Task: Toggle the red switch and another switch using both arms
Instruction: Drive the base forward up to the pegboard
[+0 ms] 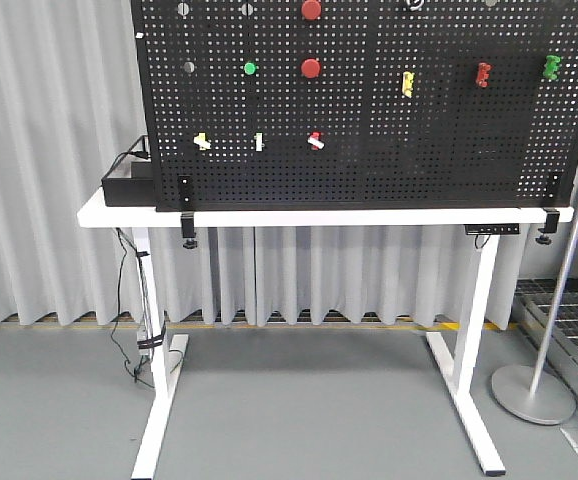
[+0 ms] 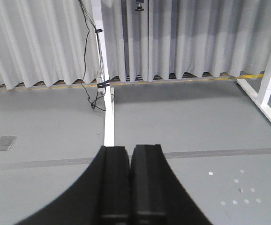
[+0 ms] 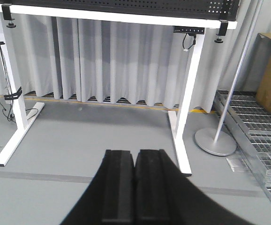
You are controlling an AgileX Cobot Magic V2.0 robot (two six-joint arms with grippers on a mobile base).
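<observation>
Left gripper [image 2: 131, 187]: clenched tight, empty, high over the floor [image 2: 196, 126].
Right gripper [image 3: 134, 187]: clenched tight too, empty, facing the table leg [image 3: 189, 103].
Red switch [image 1: 315, 140]: bottom row of the black board [image 1: 419, 150], not touched.
Yellow switch [image 1: 202, 141]: same row, off to the left.
Done: nothing yet.
Left to do: flip both.

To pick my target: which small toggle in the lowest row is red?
The rightmost: red toggle with white lever; the yellow toggle and white toggle sit leftward.
</observation>
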